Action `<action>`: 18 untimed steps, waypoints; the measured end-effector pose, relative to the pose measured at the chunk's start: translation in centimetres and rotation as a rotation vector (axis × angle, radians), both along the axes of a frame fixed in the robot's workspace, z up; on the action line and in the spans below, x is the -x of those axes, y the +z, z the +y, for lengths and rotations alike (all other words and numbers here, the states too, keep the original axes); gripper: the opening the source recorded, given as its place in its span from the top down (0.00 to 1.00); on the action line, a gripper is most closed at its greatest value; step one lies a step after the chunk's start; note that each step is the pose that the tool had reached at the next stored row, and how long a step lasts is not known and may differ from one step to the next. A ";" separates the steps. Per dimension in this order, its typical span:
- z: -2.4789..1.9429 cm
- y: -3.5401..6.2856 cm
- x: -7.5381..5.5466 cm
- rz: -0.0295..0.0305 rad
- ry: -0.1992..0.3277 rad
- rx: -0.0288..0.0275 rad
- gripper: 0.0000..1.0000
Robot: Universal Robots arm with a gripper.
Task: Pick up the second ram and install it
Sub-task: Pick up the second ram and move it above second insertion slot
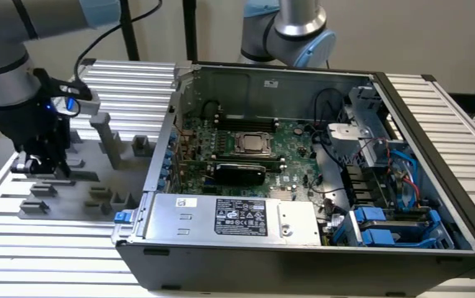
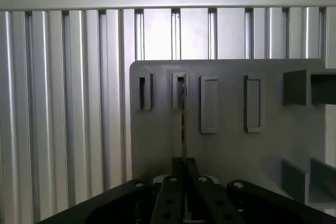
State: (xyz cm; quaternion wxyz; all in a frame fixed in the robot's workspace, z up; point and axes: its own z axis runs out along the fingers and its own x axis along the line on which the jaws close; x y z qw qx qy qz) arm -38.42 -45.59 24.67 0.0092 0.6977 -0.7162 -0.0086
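Pincer: The pincer (image 2: 184, 169) hangs low over the grey holder (image 2: 157, 140), at the exterior view's left and well apart from the open case (image 1: 303, 261). Its fingers (image 2: 170, 192) stand almost together. A thin edge lies in the narrow gap between them, so the pincer appears closed on the ram.
Ram: The ram (image 2: 183, 124) shows edge-on in the wrist view as a thin dark line. One end sits at a slot in the holder and the other end lies between the fingers. It is at the holder, not in the case.
Worktop: The ribbed aluminium worktop (image 1: 55, 248) carries both holder and case. The motherboard (image 1: 291, 139) lies on the case floor.
Weight: Judged light, so only a moderate clamp force is needed.
Stiffness: Judged stiff along its length, but it is a thin board and a sideways bending load could crack it.
Surface: The flat faces are probably smooth, so the board may slide or pivot between the pads if held off-centre.
Fragility: The chips on the face and the contact edge are the delicate parts.
Hold: It is best held across the two flat faces, near the middle of the edge opposite the contacts, with the board square to the fingers.
Risk: A tilted hold is likely to bind in a slot.
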 end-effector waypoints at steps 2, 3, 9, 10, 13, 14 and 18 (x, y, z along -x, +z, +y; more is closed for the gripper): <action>0.00 0.90 0.0 0.0004 0.000 0.0001 1.00; 0.00 1.37 0.0 0.0007 0.000 0.0001 1.00; 0.00 4.08 -0.3 0.0015 0.000 0.0000 1.00; 0.00 4.54 -0.5 0.0015 0.000 0.0000 1.00; 0.00 5.89 -1.0 0.0015 0.000 0.0000 1.00; 0.00 6.34 -1.2 0.0015 0.000 0.0001 1.00; 0.00 8.17 -2.4 0.0014 0.000 0.0000 1.00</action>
